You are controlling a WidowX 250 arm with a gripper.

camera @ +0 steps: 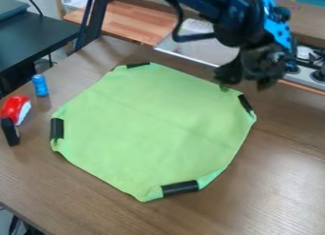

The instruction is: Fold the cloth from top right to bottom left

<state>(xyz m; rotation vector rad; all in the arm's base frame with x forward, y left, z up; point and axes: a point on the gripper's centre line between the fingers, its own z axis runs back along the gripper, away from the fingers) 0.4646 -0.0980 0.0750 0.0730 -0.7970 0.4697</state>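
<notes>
1. I have my end effector (245, 83) over the far right part of the counter (270, 177), just beside the far right edge of the cloth (149, 127). The arm (213, 13) comes in from the far side of my view.
2. The end effector looks released to me: its 2 fingers stand apart, with nothing gripped between them.
3. The green cloth lies spread out in the middle of the counter, unfolded, with faint creases across it. Its outline has cut-off corners rather than a plain square shape.
4. I count 4 black strips along the cloth's edge: 1 at the far side (138, 65), 1 at the right (245, 103), 1 at the near side (180, 188) and 1 at the left (57, 128). The fabric bunches up a little beside the near and left strips.
5. To the left of the cloth, apart from it, I see 3 small things on the counter. The blue can (40, 85) stands upright, farthest of the 3. Nearer and more to the left is a red and white thing (17, 109), and at its near side is a black thing (10, 131).
6. At the far left there is a dark table (35, 36) with a grey thing (11, 8) on it.
7. Beyond the far edge of the counter I have a wooden board (127, 20), and at the far right a stove (304, 77).
</notes>
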